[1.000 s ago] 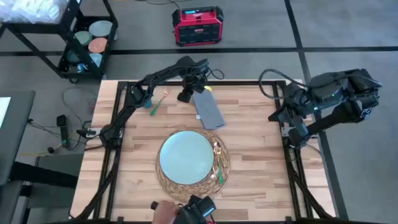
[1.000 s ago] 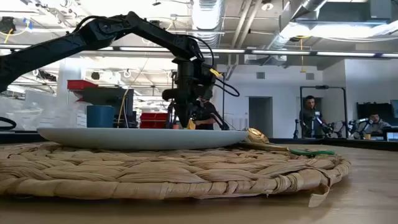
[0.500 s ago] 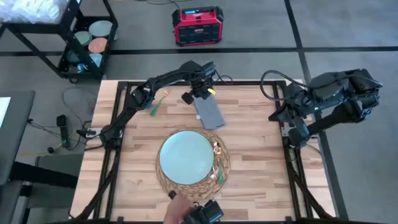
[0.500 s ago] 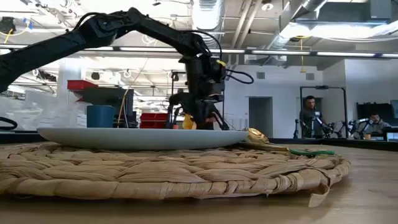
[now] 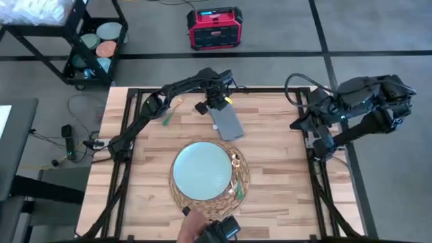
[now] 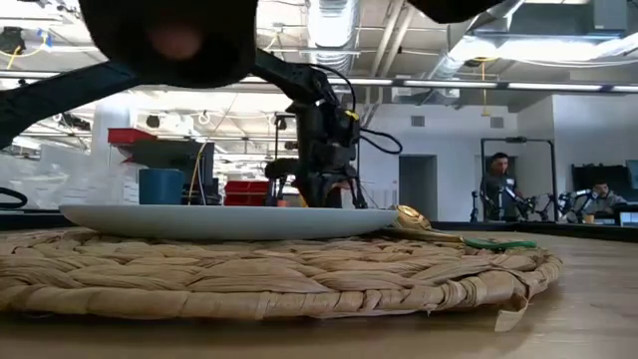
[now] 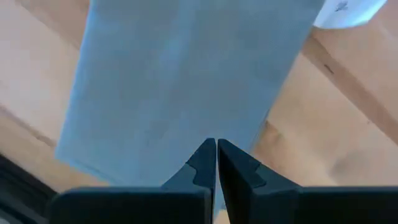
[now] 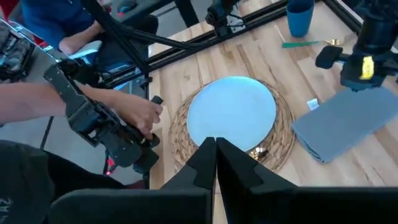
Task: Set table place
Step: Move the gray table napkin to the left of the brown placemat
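A pale blue plate [image 5: 202, 169] sits on a round woven mat [image 5: 237, 156] near the table's middle. Green-handled cutlery [image 5: 238, 183] lies on the mat's right side. The grey napkin [image 5: 228, 123] lies flat behind them, and a blue cup [image 8: 300, 15] and a green-handled piece [image 5: 169, 115] stand to its left. My left gripper [image 7: 216, 148], shut, is low over the napkin's far end [image 5: 217, 108]. My right gripper [image 8: 216, 146], shut, waits at the table's right edge. My left gripper's shut fingertips come from above, pointing down, at the napkin's far edge [image 7: 186, 155]. The napkin lies flat on the table. Whether the tips touch the cloth, I cannot tell.
A person's hand with a dark device [image 5: 210, 229] reaches over the table's near edge and blocks the top of the low view [image 6: 169, 30]. A black cart [image 5: 88, 40] and a red box [image 5: 214, 27] stand on the floor beyond the far edge.
My left gripper has gone toward the table's right edge, from beside the napkin to over its far end, and has come down. The napkin has stayed where it was. The person's hand has shifted along the near edge and now covers part of the low view.
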`<action>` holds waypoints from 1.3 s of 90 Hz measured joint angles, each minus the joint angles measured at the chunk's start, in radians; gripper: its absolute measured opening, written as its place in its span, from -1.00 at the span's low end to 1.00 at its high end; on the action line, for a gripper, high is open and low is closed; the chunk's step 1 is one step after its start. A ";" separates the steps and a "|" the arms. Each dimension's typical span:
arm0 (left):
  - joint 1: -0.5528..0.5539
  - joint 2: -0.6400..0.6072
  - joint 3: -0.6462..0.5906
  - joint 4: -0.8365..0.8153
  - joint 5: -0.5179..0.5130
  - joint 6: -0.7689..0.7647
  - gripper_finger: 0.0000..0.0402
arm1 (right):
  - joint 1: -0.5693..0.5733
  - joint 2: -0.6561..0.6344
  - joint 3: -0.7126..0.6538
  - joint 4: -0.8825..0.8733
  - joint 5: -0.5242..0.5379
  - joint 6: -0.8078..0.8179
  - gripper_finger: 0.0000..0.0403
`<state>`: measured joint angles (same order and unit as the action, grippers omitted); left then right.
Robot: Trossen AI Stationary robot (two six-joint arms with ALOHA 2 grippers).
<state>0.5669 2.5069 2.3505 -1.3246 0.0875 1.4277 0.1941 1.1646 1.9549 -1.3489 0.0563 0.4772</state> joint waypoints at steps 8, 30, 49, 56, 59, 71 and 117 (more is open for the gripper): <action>0.010 0.000 0.000 -0.008 0.019 -0.032 -1.00 | 0.001 0.000 0.000 0.000 0.000 -0.015 -1.00; 0.039 0.001 -0.094 -0.054 0.047 -0.060 -1.00 | 0.001 0.000 0.000 0.023 0.000 -0.044 -1.00; 0.018 -0.011 -0.123 -0.020 -0.037 -0.086 -1.00 | 0.001 0.000 0.000 0.022 0.000 -0.068 -1.00; 0.015 -0.024 -0.104 -0.041 -0.067 -0.105 -1.00 | 0.001 0.000 0.000 0.022 0.000 -0.073 -1.00; 0.016 -0.040 -0.100 -0.049 -0.050 -0.105 -1.00 | 0.001 -0.001 0.000 0.021 0.000 -0.086 -1.00; 0.024 -0.080 -0.090 -0.025 -0.005 -0.079 -1.00 | 0.001 -0.001 0.000 0.022 -0.001 -0.114 -1.00; 0.038 -0.015 -0.146 -0.039 0.032 -0.234 -1.00 | 0.002 -0.002 0.000 0.019 -0.002 -0.147 -1.00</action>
<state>0.6045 2.4920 2.2043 -1.3636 0.1192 1.1938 0.1963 1.1629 1.9545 -1.3296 0.0544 0.3307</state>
